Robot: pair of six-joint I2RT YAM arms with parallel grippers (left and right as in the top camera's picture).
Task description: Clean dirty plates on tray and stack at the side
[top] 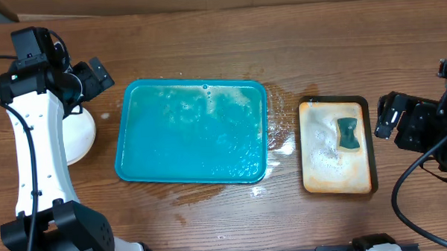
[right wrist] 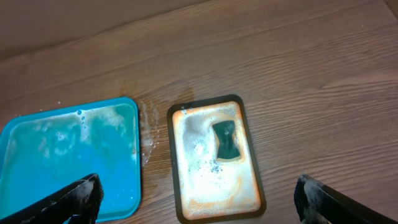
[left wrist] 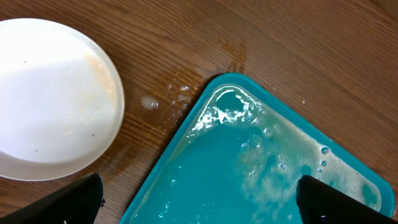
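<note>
Overhead view: the large teal-blue rectangular plastic tray (top: 128,155) lay at centre frame on the brown wood-grain table (top: 206,51), and its floor was covered by a film of cloudy, foamy water. A round white shallow plate (left wrist: 50,93) sat on the table just left of the tray, apart from its rim and partly hidden under the left arm. We could not tell whether more plates lay beneath it. In the left wrist view a faint tan tinge showed on its right side. Wet patches (top: 280,135) marked the wood along the tray's right edge. Further right lay a smaller tan dark-rimmed tray (top: 314,171) holding suds and a dark green sponge (top: 348,133) in its upper right part. The left gripper (left wrist: 198,193) hung just left of the tray's upper left corner, jaws spread wide and holding nothing. The right gripper (right wrist: 198,186), at the right edge of the frame, likewise stood wide apart and empty.
</note>
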